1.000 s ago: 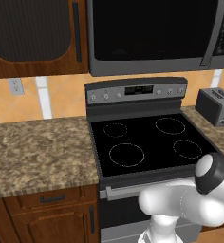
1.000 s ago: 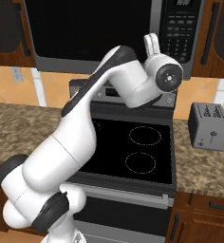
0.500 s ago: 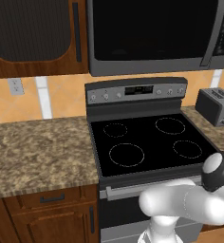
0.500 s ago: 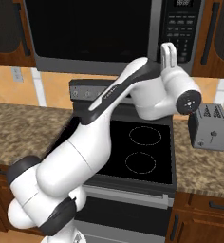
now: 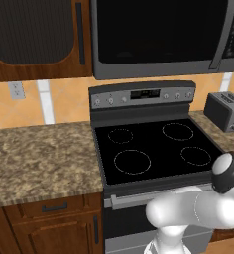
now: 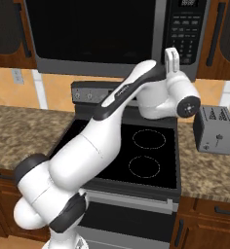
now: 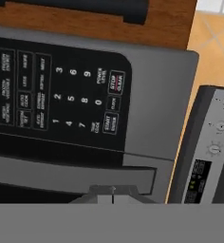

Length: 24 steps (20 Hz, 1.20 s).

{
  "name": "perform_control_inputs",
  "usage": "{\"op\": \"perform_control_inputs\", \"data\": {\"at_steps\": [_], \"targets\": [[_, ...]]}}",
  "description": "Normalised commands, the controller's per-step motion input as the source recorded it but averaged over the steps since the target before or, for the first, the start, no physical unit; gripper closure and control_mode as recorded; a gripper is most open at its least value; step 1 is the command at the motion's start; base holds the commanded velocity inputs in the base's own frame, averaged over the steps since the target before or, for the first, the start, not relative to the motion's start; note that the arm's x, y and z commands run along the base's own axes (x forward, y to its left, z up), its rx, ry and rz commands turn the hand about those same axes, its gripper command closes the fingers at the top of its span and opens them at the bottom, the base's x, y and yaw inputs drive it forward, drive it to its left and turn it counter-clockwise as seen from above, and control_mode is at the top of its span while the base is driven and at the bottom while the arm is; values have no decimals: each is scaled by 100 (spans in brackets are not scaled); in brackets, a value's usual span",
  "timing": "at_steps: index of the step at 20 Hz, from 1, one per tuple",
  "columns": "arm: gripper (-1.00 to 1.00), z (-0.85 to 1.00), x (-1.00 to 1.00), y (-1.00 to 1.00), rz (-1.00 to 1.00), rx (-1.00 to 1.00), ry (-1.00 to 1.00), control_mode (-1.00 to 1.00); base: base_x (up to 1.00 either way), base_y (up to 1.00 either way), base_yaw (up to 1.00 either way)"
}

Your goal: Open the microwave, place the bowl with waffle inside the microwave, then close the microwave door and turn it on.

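1. Closed microwave (image 6: pixel 112 36) mounted above the stove (image 5: pixel 156 149), between brown wooden cabinets (image 5: pixel 37 39) — dark glass front, grey frame.
2. Microwave door (image 5: pixel 158 34) shut flush; slanted grey bar handle (image 5: pixel 223 34) near its right edge in the left base view.
3. Keypad (image 6: pixel 185 29) at the microwave's right side, with rows of buttons; seen rolled sideways in the hand view (image 7: pixel 61 99), digits and a red-marked stop button readable.
4. Gripper (image 6: pixel 171 57) raised in front of the keypad's lower part, pointing up toward it in the right base view; fingers pressed together, nothing held.
5. In the hand view, fingertips (image 7: pixel 113 192) meeting in a single seam at the bottom, just over the grey handle bar; contact with the microwave not clear from these views.
6. White arm bent up from the base, elbow over the stove's control panel (image 5: pixel 144 94), wrist beside the silver toaster (image 6: pixel 214 129).
7. Stove top black with four burner rings, bare of cookware; knobs along its back panel — also visible at the right edge of the hand view (image 7: pixel 209 142).
8. Toaster standing on the granite counter (image 5: pixel 39 158) right of the stove, apart from the arm.
9. Wall outlet (image 5: pixel 15 89) on the tan backsplash left of the stove.
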Motion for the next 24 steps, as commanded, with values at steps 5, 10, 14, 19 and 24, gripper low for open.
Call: {"op": "perform_control_inputs", "data": {"at_steps": [5,10,14,19,24], "targets": [[100,-2,45,-18,0,3,0,-100,0,0,0],[100,7,27,-46,0,3,-1,-100,0,0,0],[100,0,24,-44,0,4,-4,-100,0,0,0],[100,0,17,0,0,3,-4,-100,0,0,0],[100,0,17,20,1,0,0,-100,0,0,0]]}}
